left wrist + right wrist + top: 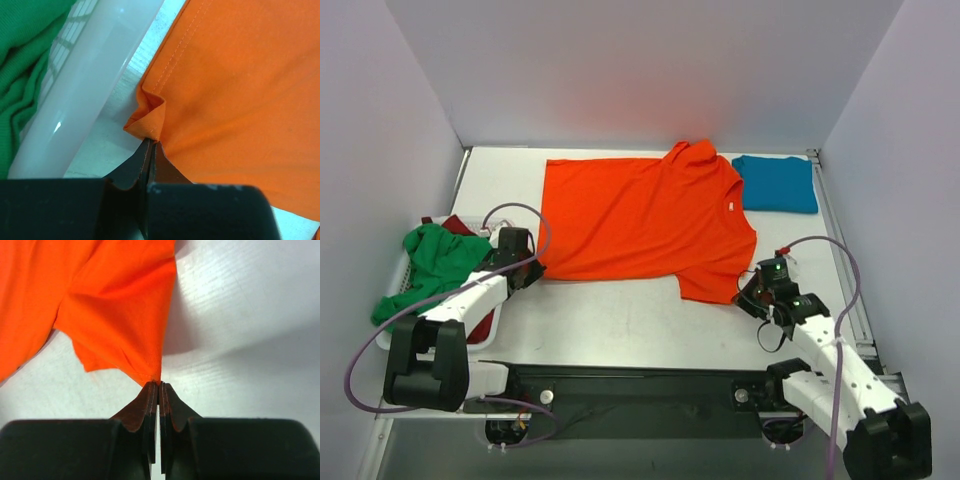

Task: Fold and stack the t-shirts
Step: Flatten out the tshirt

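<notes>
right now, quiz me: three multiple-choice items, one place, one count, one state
1. Where is the teal shirt? A) far right of the table, beside the orange shirt B) off the near edge C) on an arm
2. How many shirts lie in the white basket? A) none B) four C) two
3. The right gripper is A) wide open B) shut on the orange shirt C) out of view
Key: 1 A, it lies folded there; 2 C, green shirt and dark red shirt; 3 B, it pinches orange cloth.
</notes>
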You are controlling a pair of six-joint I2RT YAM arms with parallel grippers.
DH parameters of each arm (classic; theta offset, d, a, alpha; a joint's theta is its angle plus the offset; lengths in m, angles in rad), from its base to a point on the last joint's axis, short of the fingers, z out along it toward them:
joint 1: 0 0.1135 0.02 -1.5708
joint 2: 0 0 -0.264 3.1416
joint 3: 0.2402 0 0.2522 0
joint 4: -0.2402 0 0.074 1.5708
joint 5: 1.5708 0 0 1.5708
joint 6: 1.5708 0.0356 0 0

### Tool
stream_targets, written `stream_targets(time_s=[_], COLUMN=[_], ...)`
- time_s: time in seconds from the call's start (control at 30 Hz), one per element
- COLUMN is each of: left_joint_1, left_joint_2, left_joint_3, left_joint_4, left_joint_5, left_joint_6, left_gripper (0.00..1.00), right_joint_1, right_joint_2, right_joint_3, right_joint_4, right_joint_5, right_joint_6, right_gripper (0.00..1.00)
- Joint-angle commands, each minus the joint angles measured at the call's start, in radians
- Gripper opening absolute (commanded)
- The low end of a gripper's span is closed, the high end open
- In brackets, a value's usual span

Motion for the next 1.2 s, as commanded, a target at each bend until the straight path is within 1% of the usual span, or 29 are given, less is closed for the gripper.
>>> stream_targets(time_s=[0.0,0.17,0.27,0.37,0.43,0.57,0.6,0.63,0.67,0.7,0.73,0.77,0.8,0.87,0.9,0.93,1.03,1.1,1.13,1.17], left_joint_1=[-0.006,-0.007,-0.009,-0.009,-0.01,-0.016,-0.018,-0.019,-0.021,-0.028,-0.033,-0.035,-0.041,-0.048,-0.052,-0.064,-0.09,-0.102,-0.107,-0.117], left_joint_2=[-0.032,-0.04,-0.06,-0.099,-0.136,-0.159,-0.158,-0.152,-0.15,-0.149,-0.153,-0.159,-0.165,-0.191,-0.205,-0.211,-0.213,-0.213,-0.212,-0.213], left_joint_3=[-0.015,-0.026,-0.026,-0.035,-0.047,-0.064,-0.065,-0.066,-0.066,-0.067,-0.067,-0.067,-0.067,-0.067,-0.067,-0.07,-0.066,-0.067,-0.07,-0.082], left_joint_4=[0.038,0.037,0.014,-0.017,-0.021,-0.023,-0.021,-0.02,-0.015,-0.014,-0.017,-0.021,-0.026,-0.047,-0.057,-0.061,-0.087,-0.107,-0.112,-0.122], left_joint_5=[-0.018,-0.018,-0.032,-0.043,-0.044,-0.043,-0.041,-0.038,-0.035,-0.035,-0.037,-0.043,-0.047,-0.069,-0.078,-0.086,-0.127,-0.156,-0.162,-0.178], left_joint_6=[0.015,0.018,0.023,0.021,0.023,0.038,0.038,0.038,0.037,0.032,0.031,0.029,0.023,0.014,0.0,-0.006,-0.025,-0.04,-0.048,-0.058], left_gripper=[0.0,0.0,0.0,0.0,0.03,0.08,0.1,0.14,0.17,0.21,0.32,0.36,0.4,0.49,0.5,0.5,0.5,0.49,0.48,0.46], right_joint_1=[0.012,0.025,0.028,0.028,0.031,0.037,0.04,0.04,0.046,0.051,0.058,0.077,0.086,0.094,0.094,0.091,0.062,0.019,-0.056,-0.093], right_joint_2=[-0.122,-0.292,-0.372,-0.427,-0.446,-0.48,-0.474,-0.463,-0.436,-0.416,-0.397,-0.361,-0.345,-0.325,-0.322,-0.314,-0.225,-0.133,-0.104,-0.051], right_joint_3=[-0.028,-0.037,-0.016,0.007,0.022,0.016,0.013,0.009,0.0,-0.004,-0.002,0.012,0.024,0.044,0.058,0.065,0.119,0.139,0.153,0.154], right_joint_4=[-0.186,-0.307,-0.415,-0.461,-0.504,-0.51,-0.5,-0.483,-0.463,-0.42,-0.403,-0.391,-0.392,-0.398,-0.4,-0.398,-0.398,-0.368,-0.348,-0.284], right_joint_5=[-0.038,-0.052,-0.033,-0.032,-0.035,-0.052,-0.055,-0.064,-0.079,-0.11,-0.116,-0.112,-0.074,-0.02,0.011,0.085,0.202,0.217,0.203,0.142], right_joint_6=[0.029,0.061,0.062,0.064,0.064,0.067,0.066,0.056,0.053,0.05,0.044,0.038,0.036,0.044,0.049,0.052,0.035,-0.002,-0.017,-0.037], right_gripper=[0.0,0.0,0.0,0.0,0.0,0.0,0.0,0.01,0.04,0.1,0.14,0.19,0.31,0.41,0.44,0.45,0.43,0.4,0.4,0.39])
